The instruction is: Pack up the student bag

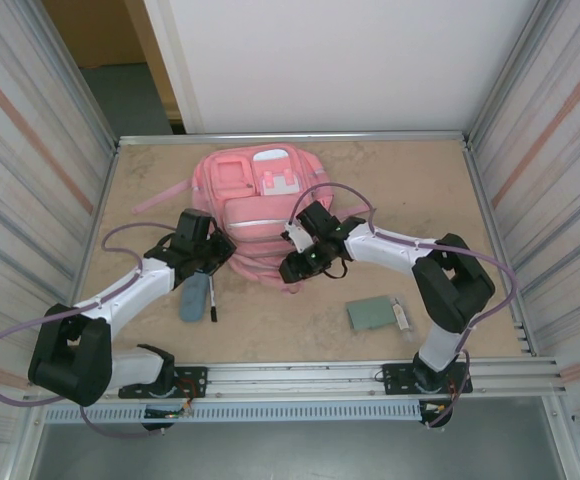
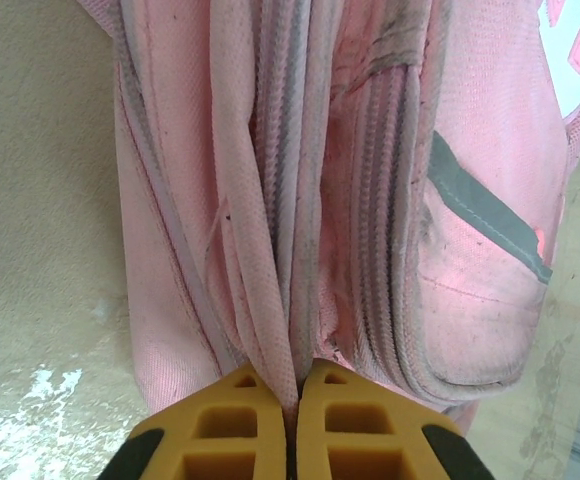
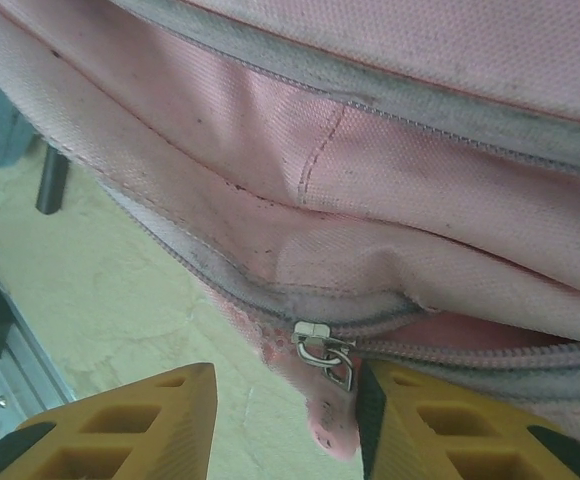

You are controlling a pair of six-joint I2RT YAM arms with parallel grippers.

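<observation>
Right wrist: your right tool is open, the zipper pull between its fingers; your left tool pinches a fold of the student bag.

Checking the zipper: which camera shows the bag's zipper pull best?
Right wrist: the zipper pull sits close and sharp between its open jaws. Top external shows the whole student bag, pull too small; left wrist shows pinched fabric and zipper tracks.

Bright, even overhead light, soft shadows, close-ups fairly sharp
</observation>
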